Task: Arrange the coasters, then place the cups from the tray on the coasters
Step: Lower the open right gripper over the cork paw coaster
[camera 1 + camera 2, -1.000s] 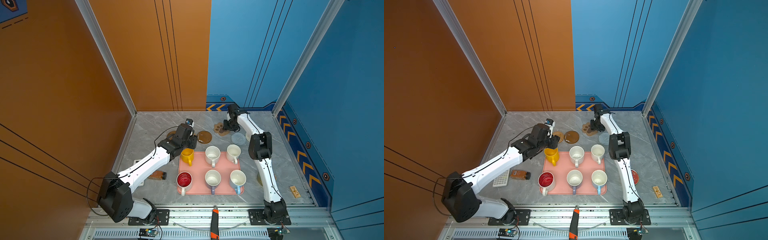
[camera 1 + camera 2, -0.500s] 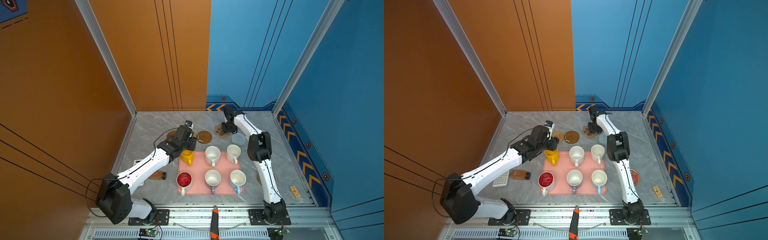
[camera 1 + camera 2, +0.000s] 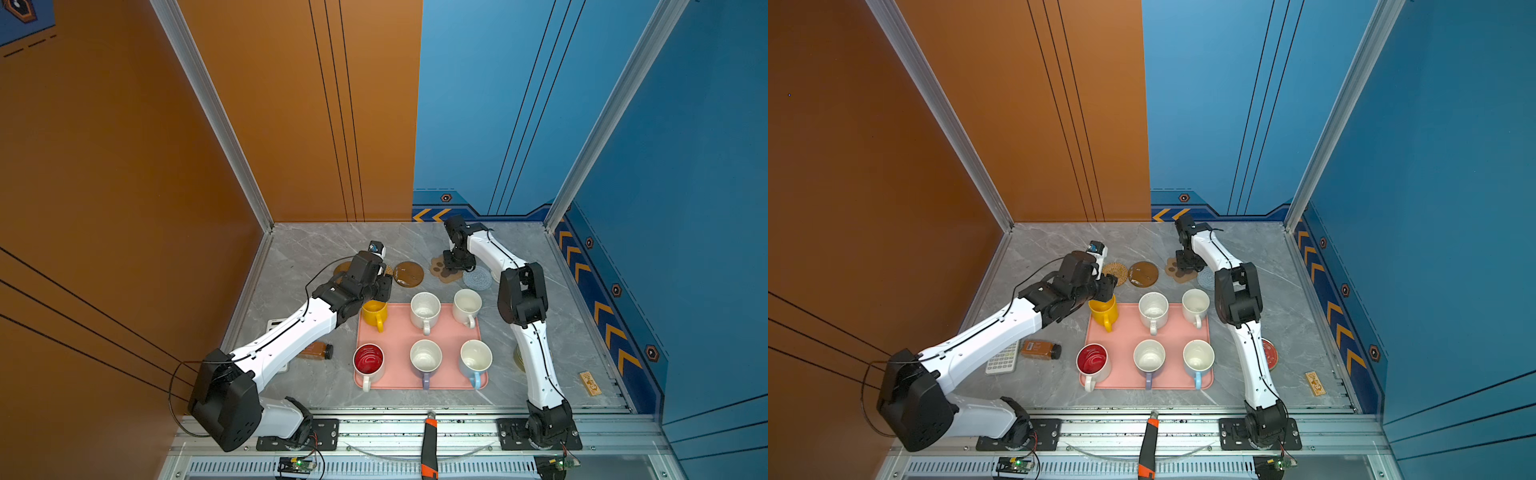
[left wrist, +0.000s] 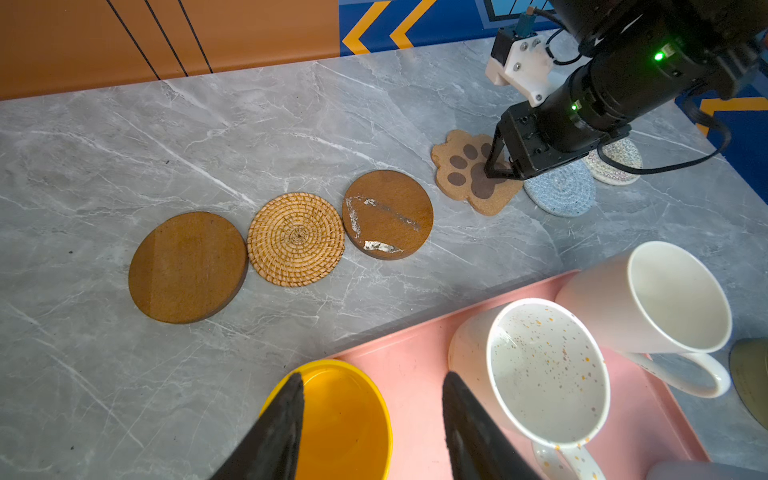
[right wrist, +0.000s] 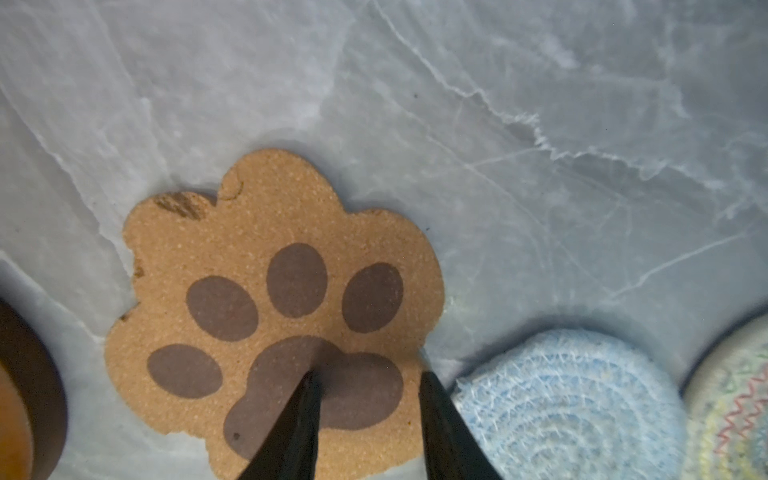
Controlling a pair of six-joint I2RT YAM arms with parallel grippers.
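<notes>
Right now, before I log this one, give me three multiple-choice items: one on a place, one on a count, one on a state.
1. The right claw is down on which mat? A) rattan disc B) paw coaster C) cream woven mat
2. How many coasters lie on the table? A) four B) five C) six
3. The left claw is: A) shut on a coaster B) open above the yellow mug C) shut tight, empty

Answers: 1 B, one fingertip sits on the paw's dark pad; 2 C, the left wrist view shows six in a row; 3 B, its jaws stand apart well above the mug's rim.
</notes>
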